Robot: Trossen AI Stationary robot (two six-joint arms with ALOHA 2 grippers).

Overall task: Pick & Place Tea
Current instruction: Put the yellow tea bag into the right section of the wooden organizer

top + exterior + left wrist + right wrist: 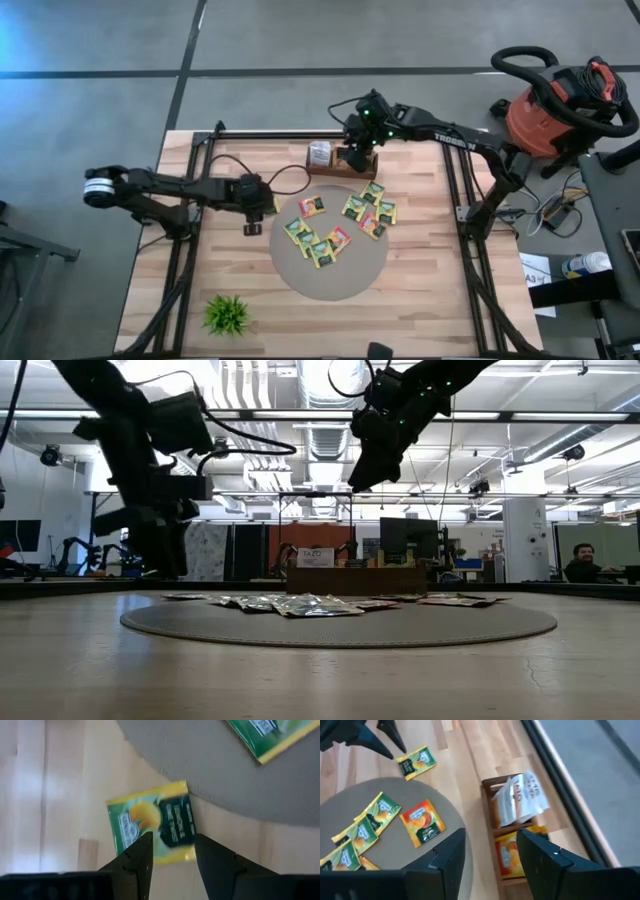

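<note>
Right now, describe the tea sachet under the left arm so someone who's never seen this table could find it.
Start at the round grey mat in the middle of the wooden table. Just off its edge on the left arm's side, below the open left gripper, one tea sachet lies flat on bare wood. It is yellow-green with a dark label, and unlike most of the others it is off the mat.

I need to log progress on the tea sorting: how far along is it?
Early on. Done: the wooden box at the table's back edge already holds a few sachets. In hand: nothing; the left gripper hangs, jaws open, over a stray sachet lying just off the round mat, and the right gripper is open above the box. Left: about ten sachets scattered on and around the mat.
</note>
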